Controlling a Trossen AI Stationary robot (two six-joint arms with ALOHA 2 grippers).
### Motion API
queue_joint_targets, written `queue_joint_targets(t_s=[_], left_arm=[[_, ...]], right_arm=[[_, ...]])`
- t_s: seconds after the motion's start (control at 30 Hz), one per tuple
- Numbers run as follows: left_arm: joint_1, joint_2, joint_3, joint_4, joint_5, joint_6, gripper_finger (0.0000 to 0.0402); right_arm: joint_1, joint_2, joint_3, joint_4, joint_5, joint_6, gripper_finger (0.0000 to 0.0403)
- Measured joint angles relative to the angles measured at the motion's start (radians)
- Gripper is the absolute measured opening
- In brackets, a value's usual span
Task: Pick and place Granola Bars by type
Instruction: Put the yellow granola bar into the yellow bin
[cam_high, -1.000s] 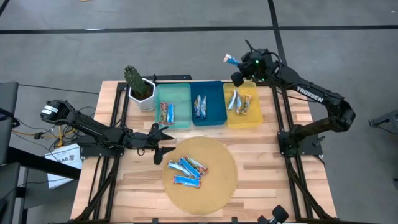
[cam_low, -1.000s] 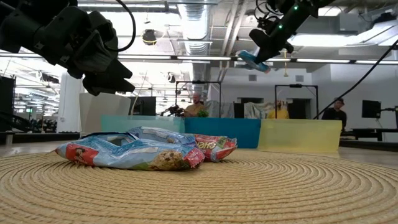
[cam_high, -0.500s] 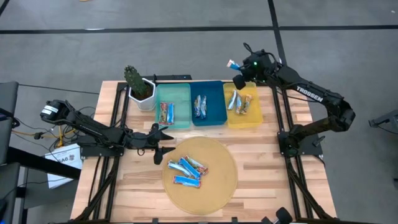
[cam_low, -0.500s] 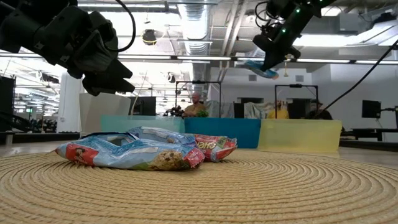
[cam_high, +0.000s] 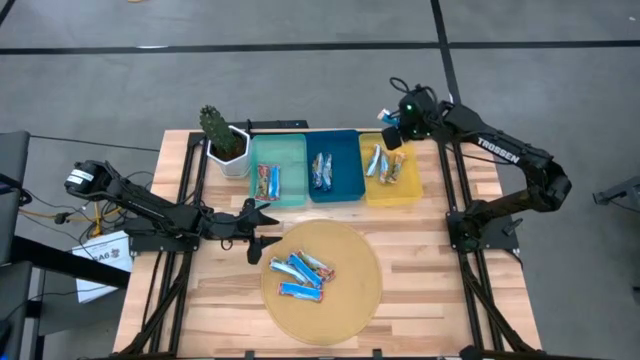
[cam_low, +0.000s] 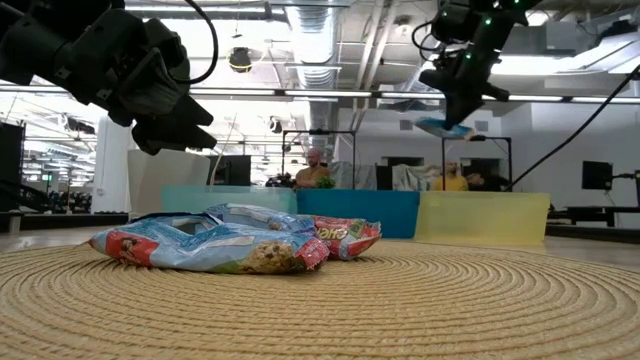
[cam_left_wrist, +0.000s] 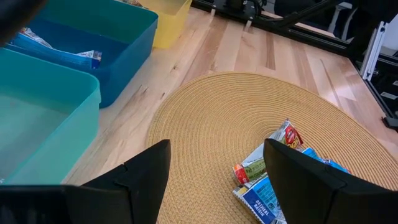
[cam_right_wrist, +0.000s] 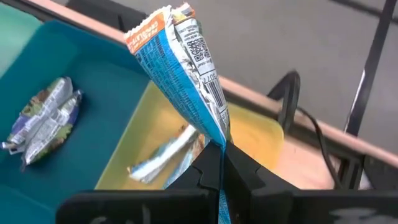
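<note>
Right gripper (cam_high: 393, 118) hanging over the yellow tray (cam_high: 410, 186) at one o'clock on the table, fingers clamped on a blue-white bar (cam_right_wrist: 186, 68), probably lining up a drop among its own kind. Left gripper (cam_high: 268, 222) waiting at ten o'clock of the mat (cam_high: 350, 300), fingers apart, beside the unsorted bars (cam_high: 300, 274).

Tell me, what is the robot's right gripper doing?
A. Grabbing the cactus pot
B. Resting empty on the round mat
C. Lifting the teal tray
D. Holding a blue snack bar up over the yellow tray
D: the right gripper is shut on a blue-white granola bar, hanging above the yellow tray, while the left gripper waits open beside the mat.
</note>
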Motion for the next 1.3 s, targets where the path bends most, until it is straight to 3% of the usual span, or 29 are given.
queue_joint_targets(t_s=[0.33, 0.8, 1.3], left_arm=[[0.000, 0.000, 0.000, 0.000, 0.002, -0.027, 0.0249], [0.000, 0.000, 0.000, 0.000, 0.002, -0.035, 0.0249], [0.000, 0.000, 0.000, 0.000, 0.011, -0.035, 0.0249]], right_arm=[[0.001, 0.000, 0.000, -0.153, 0.000, 0.121, 0.0000], [0.003, 0.015, 0.000, -0.174, -0.005, 0.189, 0.0000], [0.036, 0.369, -0.001, -0.129, -0.008, 0.202, 0.0000]])
